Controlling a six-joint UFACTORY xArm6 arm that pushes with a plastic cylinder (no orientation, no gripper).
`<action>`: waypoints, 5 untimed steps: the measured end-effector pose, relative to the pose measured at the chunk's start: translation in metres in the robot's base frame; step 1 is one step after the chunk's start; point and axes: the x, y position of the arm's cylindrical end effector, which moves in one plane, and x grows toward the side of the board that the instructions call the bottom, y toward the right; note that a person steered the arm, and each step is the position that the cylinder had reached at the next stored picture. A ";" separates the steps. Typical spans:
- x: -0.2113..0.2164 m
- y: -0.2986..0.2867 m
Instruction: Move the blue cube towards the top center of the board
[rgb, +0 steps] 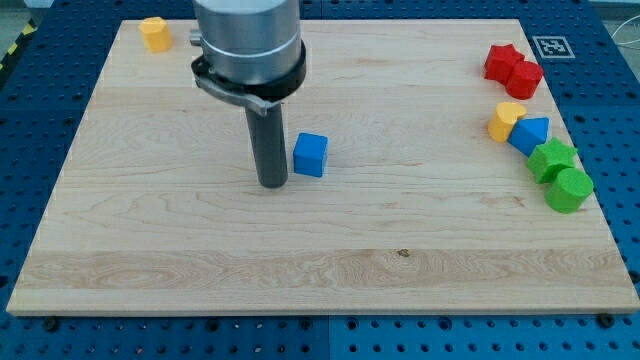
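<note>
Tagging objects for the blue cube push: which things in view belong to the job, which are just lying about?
Job: blue cube; my tip, just to the cube's left in the view; board.
Lying about: yellow block top left; at right, two red blocks, yellow block, blue block, two green blocks.

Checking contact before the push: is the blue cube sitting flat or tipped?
Flat: the blue cube rests on the board, top face level, just right of my tip.

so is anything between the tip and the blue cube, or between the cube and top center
Nothing visible. My tip sits just to the view's left of the blue cube, with only a narrow strip of bare board between them. The wood from the cube up to the top center holds no blocks, though the arm's body hides part of it.
</note>
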 end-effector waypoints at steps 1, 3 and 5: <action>-0.027 0.001; 0.012 0.010; 0.015 0.057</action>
